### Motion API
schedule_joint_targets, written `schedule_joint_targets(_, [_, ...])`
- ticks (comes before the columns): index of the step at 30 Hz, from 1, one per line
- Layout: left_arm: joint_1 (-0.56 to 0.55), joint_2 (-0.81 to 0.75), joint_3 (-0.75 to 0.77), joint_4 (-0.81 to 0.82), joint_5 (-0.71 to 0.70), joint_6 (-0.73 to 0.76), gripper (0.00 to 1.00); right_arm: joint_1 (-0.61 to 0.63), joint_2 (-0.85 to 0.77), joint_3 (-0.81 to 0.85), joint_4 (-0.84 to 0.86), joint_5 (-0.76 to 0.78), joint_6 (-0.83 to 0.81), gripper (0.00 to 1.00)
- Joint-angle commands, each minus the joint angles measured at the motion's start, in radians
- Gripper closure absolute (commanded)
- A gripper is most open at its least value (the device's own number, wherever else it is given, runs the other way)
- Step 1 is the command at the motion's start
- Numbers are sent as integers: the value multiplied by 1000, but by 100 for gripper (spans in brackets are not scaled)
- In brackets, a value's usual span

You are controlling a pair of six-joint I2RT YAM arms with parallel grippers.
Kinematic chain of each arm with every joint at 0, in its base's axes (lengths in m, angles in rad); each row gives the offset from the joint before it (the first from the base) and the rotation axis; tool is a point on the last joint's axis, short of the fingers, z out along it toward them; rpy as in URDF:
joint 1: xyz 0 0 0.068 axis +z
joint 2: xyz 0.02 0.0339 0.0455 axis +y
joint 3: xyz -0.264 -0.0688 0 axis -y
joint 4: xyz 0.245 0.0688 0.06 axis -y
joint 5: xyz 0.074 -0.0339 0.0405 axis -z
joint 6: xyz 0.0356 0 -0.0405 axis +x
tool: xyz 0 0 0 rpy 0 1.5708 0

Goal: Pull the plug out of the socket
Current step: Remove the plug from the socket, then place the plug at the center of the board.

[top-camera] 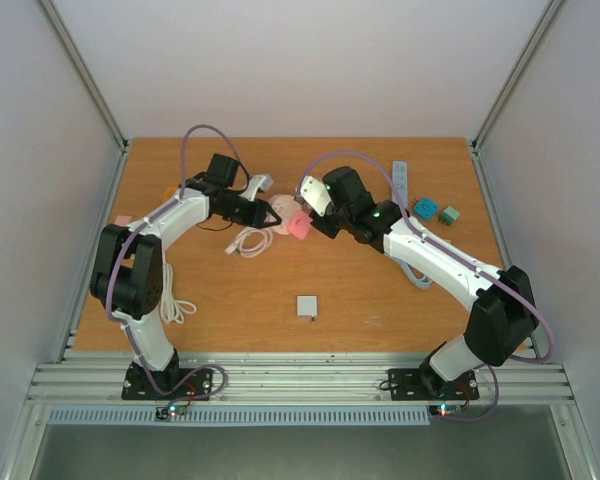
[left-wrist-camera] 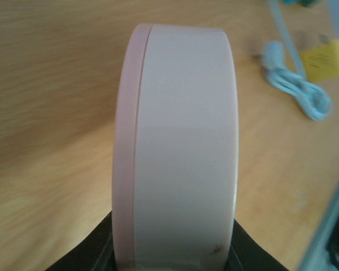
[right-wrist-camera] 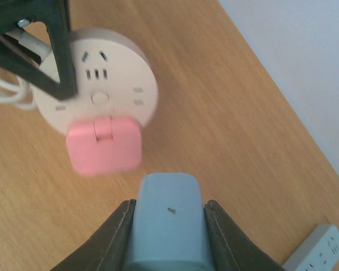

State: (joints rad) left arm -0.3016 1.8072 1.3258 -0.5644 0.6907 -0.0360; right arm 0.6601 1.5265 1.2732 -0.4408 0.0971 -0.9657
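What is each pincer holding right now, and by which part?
Left pincer clamps the round pink socket by its edge; right pincer grips a grey-blue block by its sides.

No readable text (any view)

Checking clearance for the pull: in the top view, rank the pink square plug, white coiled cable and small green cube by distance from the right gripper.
From the right gripper:
1. Pink square plug, just to its left.
2. White coiled cable, farther left.
3. Small green cube, far off on the right side.
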Motion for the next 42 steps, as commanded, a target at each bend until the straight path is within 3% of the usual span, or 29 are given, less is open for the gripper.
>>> schedule_joint_targets(1, [24,9,5,25,-162,-63,100,-4,-30,72,-55,41,105,99])
schedule_joint_targets(7, [35,-23,-19,60,-107,-58,99,-18,-26,68,-93,-76,68,99])
schedule_joint_targets(12, [92,-72,-47,116,-65,-77,100,-42,39,110,-329,-458,33,96])
schedule_joint_targets(16, [164,-104,-39,112,-10,-79,100,-31,165,147,-475,-625,10,95])
schedule_joint_targets(27, [281,-184,-56,133,29,-69,100,175,440,261,-661,-634,-94,91])
schedule_joint_targets(36, [283,-190,-65,142,47,-77,100,246,521,283,-643,-532,-64,75])
schedule_joint_targets(42, [283,-184,-69,149,59,-82,100,252,532,281,-618,-483,-41,69])
